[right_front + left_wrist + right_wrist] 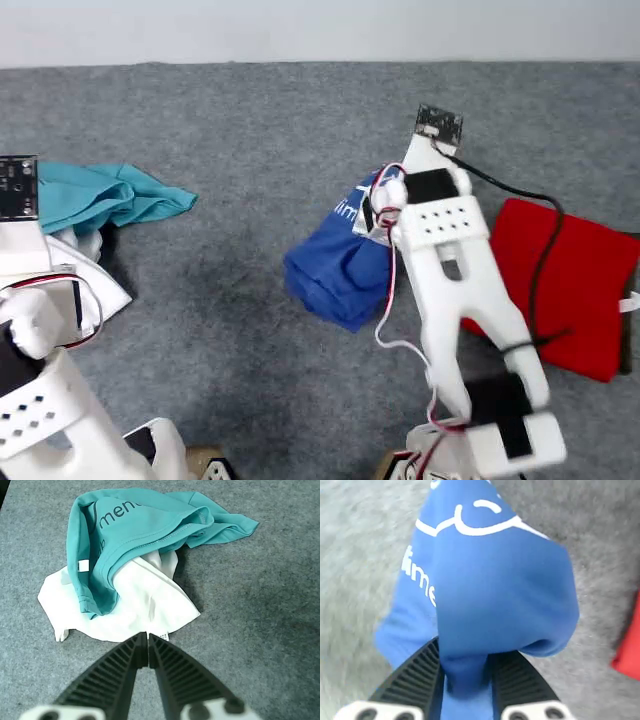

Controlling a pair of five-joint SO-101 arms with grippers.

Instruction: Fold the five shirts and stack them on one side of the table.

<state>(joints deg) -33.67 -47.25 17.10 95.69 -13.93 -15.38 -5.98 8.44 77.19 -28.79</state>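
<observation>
Shirts are in three spots across the grey, felt-like desk in the high view. At the left edge of the frame a teal shirt is bunched in soft folds. Its stitched hem curls over a crumpled white shirt that lies partly under it, the two touching. The left arm, of white plastic, rises from the lower left corner. Its left pincer sits just short of the white shirt's edge, the ribbed black jaws clenched together on nothing.

At centre frame a blue shirt with white print hangs in a rumpled bunch from the right pincer. The right arm stretches from the lower right of the frame up toward the centre, leaning over the bunch, with red and white wires looping along it. Its right pincer is grasping a pinch of the blue shirt's smooth fabric between ribbed black jaws.

At the right edge a red shirt lies flat as a neat folded rectangle. It is partly beneath the right arm and a black cable, and apart from the blue one.
</observation>
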